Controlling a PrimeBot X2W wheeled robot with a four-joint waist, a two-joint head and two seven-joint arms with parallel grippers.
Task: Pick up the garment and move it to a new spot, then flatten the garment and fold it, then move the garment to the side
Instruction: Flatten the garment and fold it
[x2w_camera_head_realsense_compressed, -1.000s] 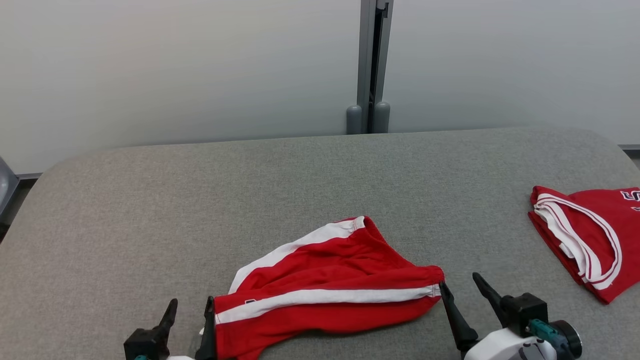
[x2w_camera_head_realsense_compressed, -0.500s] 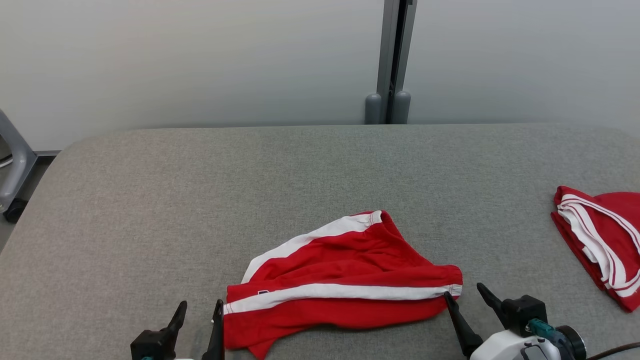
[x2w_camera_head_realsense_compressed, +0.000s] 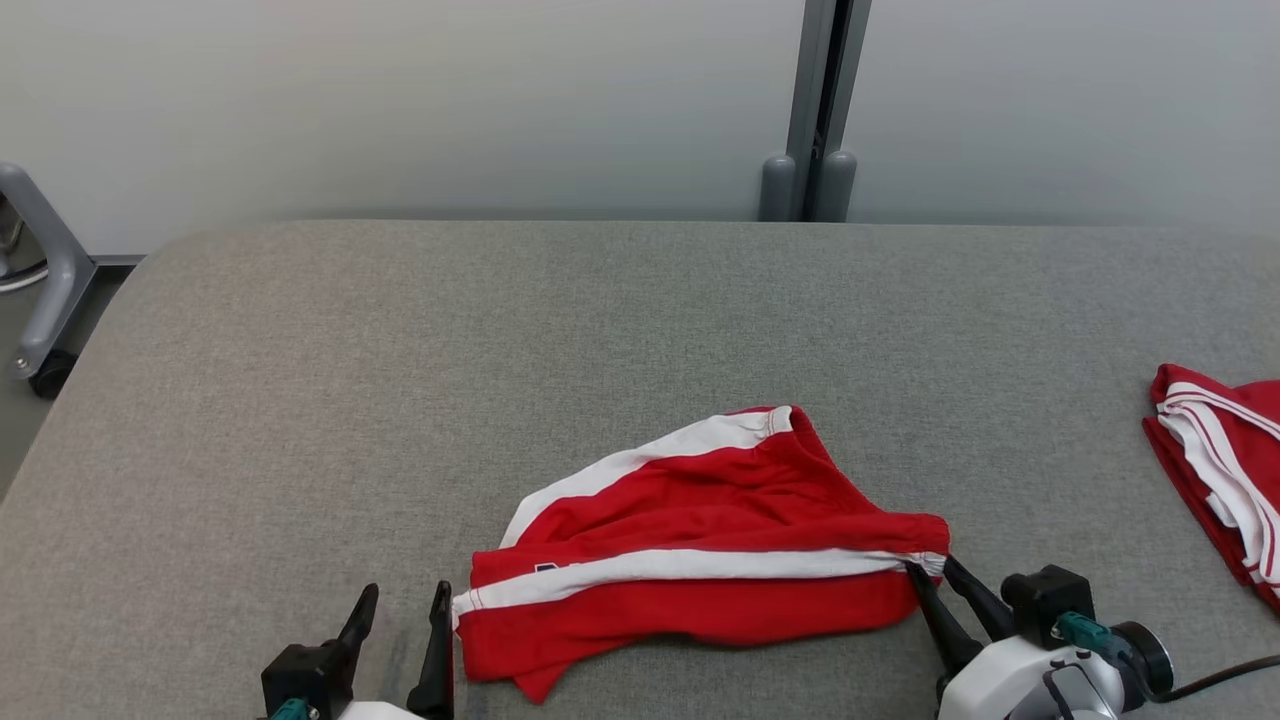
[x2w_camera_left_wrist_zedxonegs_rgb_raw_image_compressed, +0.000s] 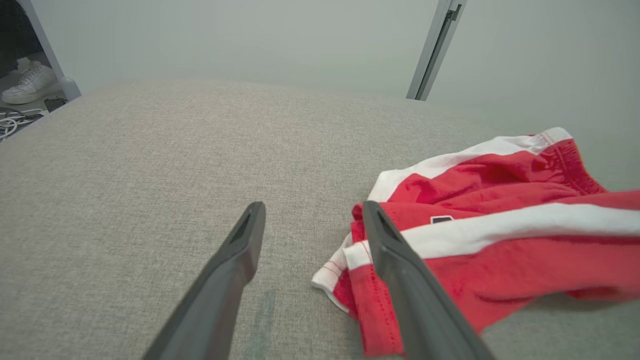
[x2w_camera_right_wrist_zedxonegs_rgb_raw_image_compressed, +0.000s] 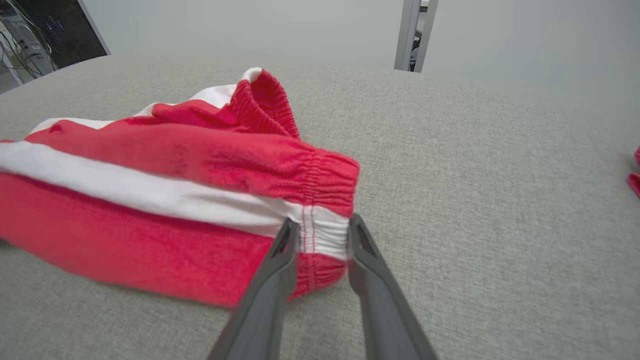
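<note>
Two tools are low at the near edge of the grey cloth-covered table (x2w_camera_head_realsense_compressed: 500, 330), one at each end of the red shorts (x2w_camera_head_realsense_compressed: 700, 540)

- Shorts: they lie crumpled near the front middle of the table, lengthwise left to right. A white side stripe runs along the top. The elastic waistband is at our right and the leg hems at our left. A second white-striped panel is turned up toward the far side.
- Right tool (x2w_camera_head_realsense_compressed: 930, 566): clenched on the waistband corner. In the right wrist view the tool (x2w_camera_right_wrist_zedxonegs_rgb_raw_image_compressed: 322, 220) has its two dark fingers pressed against either side of the white stripe's end, and the shorts (x2w_camera_right_wrist_zedxonegs_rgb_raw_image_compressed: 150, 200) bunch between them.
- Left tool (x2w_camera_head_realsense_compressed: 406, 590): released, jaws spread wide with nothing between them. In the left wrist view the tool (x2w_camera_left_wrist_zedxonegs_rgb_raw_image_compressed: 312, 205) has its right finger just beside the hem of the shorts (x2w_camera_left_wrist_zedxonegs_rgb_raw_image_compressed: 500, 235). We cannot tell whether it touches.
- Second red-and-white garment (x2w_camera_head_realsense_compressed: 1220, 470): folded at the table's right edge, well apart from the shorts.
- Grey post (x2w_camera_head_realsense_compressed: 825, 110): stands behind the table against the pale wall
</note>
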